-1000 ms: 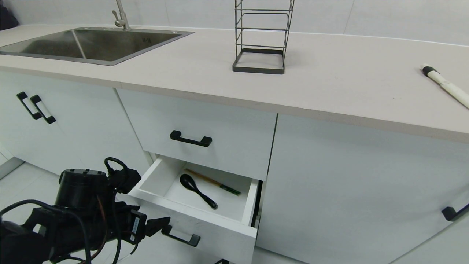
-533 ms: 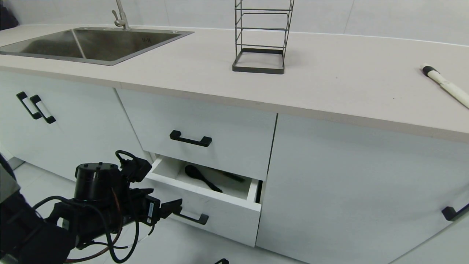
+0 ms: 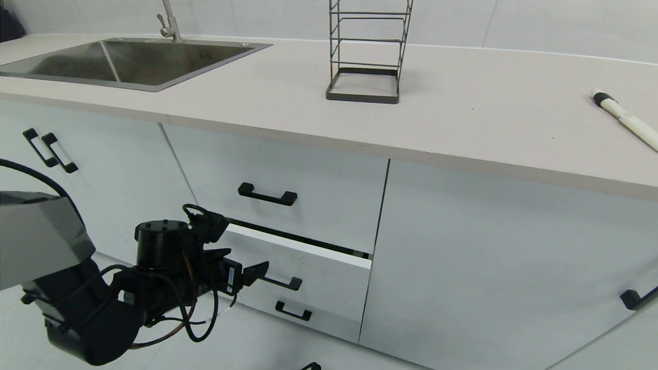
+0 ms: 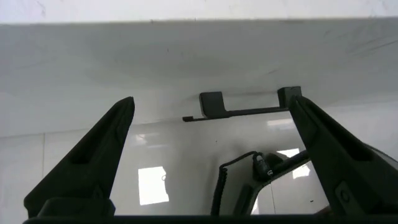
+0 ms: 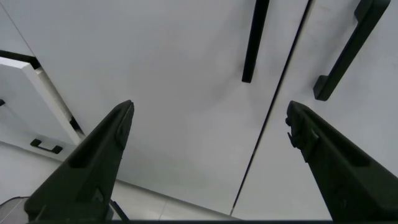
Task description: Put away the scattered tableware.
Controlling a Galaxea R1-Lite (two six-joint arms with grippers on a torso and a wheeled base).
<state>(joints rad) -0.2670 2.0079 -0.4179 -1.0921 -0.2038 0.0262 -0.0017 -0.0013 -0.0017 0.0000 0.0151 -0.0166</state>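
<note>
Left end effector (image 3: 257, 271), released and spread wide, is set beside the drawer handle (image 3: 281, 282); the drawer (image 3: 318, 272) should be pushed squarely until its gap is closed.

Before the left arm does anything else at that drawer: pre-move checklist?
1. Middle drawer fully shut: not ok, dark gap along its top edge.
2. Left claw open: ok, drawer handle lies between its fingers.
3. Tableware inside the drawer: cannot tell, interior hidden.
4. Countertop cleared: not ok, a white-handled utensil lies at its right end.
5. Right claw open: ok, facing cabinet doors.
</note>
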